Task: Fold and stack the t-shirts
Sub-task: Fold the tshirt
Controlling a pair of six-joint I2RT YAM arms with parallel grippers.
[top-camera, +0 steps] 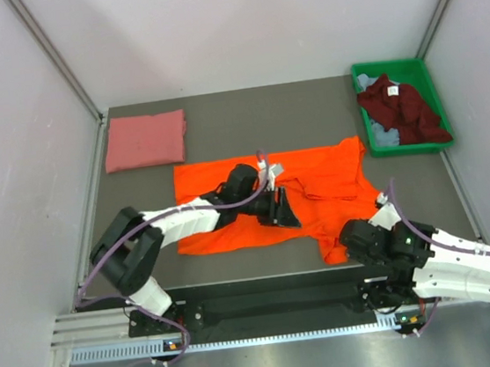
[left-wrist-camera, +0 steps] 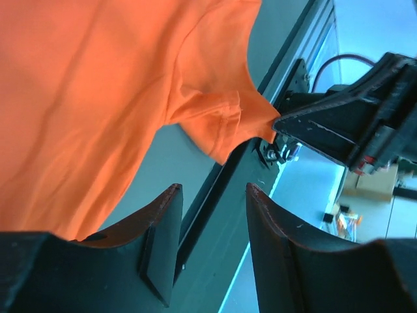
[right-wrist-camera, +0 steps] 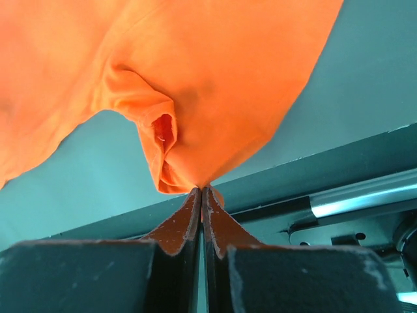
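A bright orange t-shirt (top-camera: 256, 202) lies spread flat in the middle of the table. My left gripper (top-camera: 285, 210) hovers over its middle, open, with nothing between its fingers (left-wrist-camera: 166, 208). My right gripper (top-camera: 345, 245) is shut on the orange shirt's near right sleeve (right-wrist-camera: 163, 150), close to the table's front edge. In the left wrist view that sleeve (left-wrist-camera: 218, 120) is pulled taut toward the right gripper (left-wrist-camera: 277, 124). A salmon pink t-shirt (top-camera: 144, 140) lies folded at the back left. A dark maroon t-shirt (top-camera: 400, 108) sits crumpled over a pale blue-grey one (top-camera: 384, 137).
The green plastic bin (top-camera: 391, 66) holding the maroon and blue-grey shirts stands at the back right corner. A black rail (top-camera: 265, 283) runs along the table's front edge just under the right gripper. Pale walls enclose the table on three sides.
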